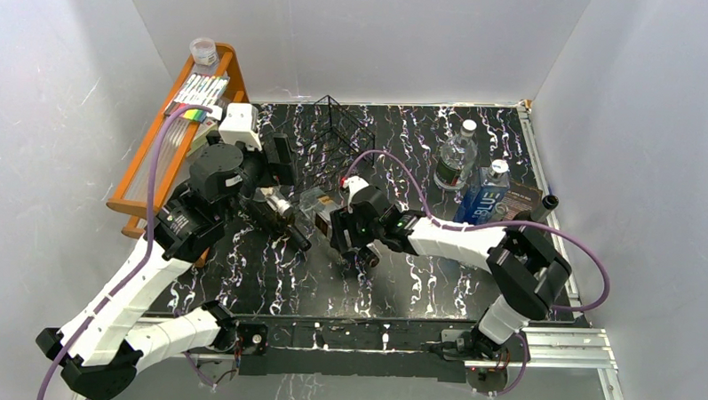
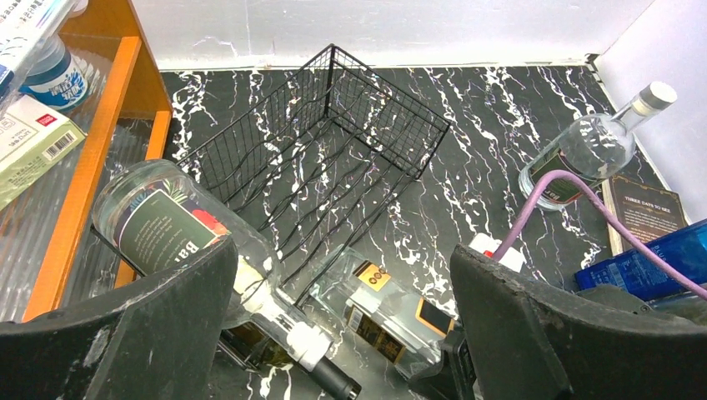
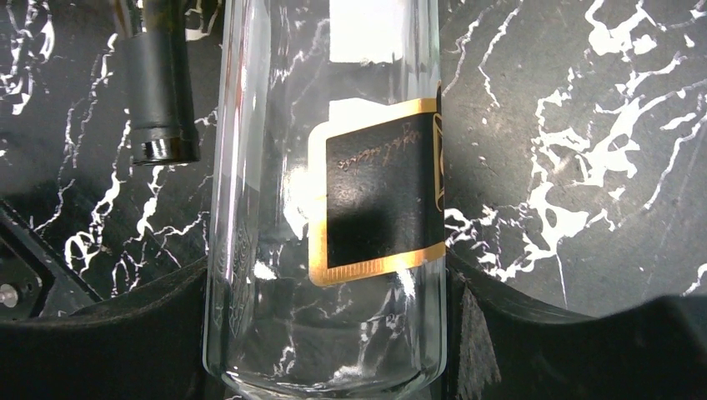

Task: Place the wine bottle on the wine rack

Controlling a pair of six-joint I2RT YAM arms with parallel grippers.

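Right gripper (image 3: 327, 321) is clamped on the wine bottle (image 2: 382, 310). Both fingers (image 3: 542, 333) are pressed flat against the clear glass, either side of the black-and-gold label. The bottle is held on its side, low over the black marbled table (image 2: 500, 150), just in front of the open near end of the wine rack (image 2: 379, 117). One end is pointed at the tips of the cradle wires; contact with the wires cannot be told. The wine bottle is not seated in the cradle yet. Left gripper (image 2: 342, 258) is spread wide with nothing held, and is positioned above the near side of the rack, looking down its length. A second bottle (image 2: 167, 225) with a dark floral label is laid on its side just left of the wine bottle. Another bottle's black neck (image 3: 162, 92) is seen beside the gripped glass in the right wrist view. An orange shelf (image 2: 92, 150) is set left of the rack. A round clear bottle (image 1: 454, 159) and a blue bottle (image 1: 484, 196) are stood at the right, well apart from the rack.
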